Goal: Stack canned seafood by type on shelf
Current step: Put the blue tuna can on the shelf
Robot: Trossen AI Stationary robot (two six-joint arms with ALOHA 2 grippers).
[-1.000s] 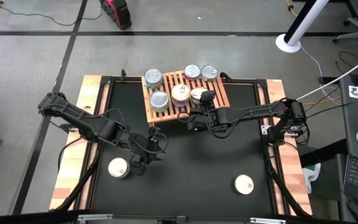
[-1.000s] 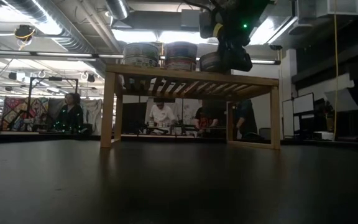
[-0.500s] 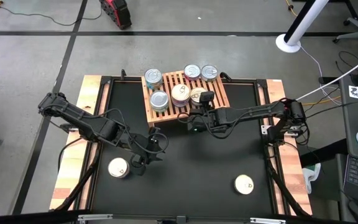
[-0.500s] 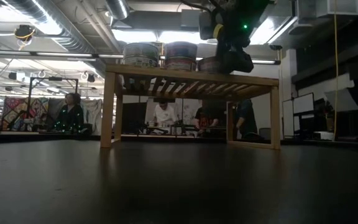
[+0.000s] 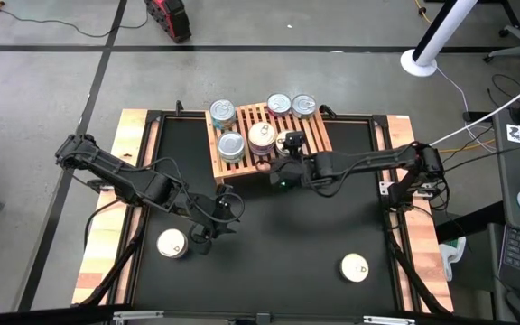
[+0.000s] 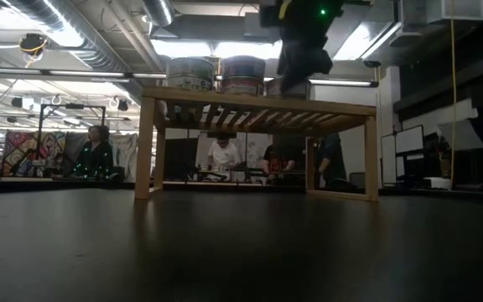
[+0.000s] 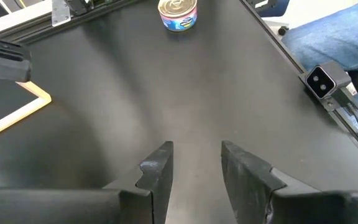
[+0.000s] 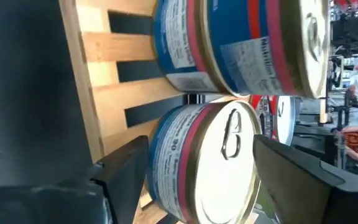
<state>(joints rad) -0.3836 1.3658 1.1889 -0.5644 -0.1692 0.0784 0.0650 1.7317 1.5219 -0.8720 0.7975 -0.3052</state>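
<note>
While the right gripper point(image 5: 289, 144) is positioned over the shelf point(image 5: 242, 162) front edge, its fingers point(image 8: 291, 180) are spread wide either side of a white-lidded can point(image 8: 213, 165) w/o contact. Six cans are seen on the shelf. Two cans point(image 5: 171, 243) lie on the black tabletop point(image 5: 278, 235). Left gripper point(image 5: 208, 236) is parked low nr one, partly open, nothing held.

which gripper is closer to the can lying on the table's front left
Left. The left gripper hovers just beside that can, with nothing in its fingers. The right gripper is far across the table at the shelf, its fingers either side of a can there.
</note>
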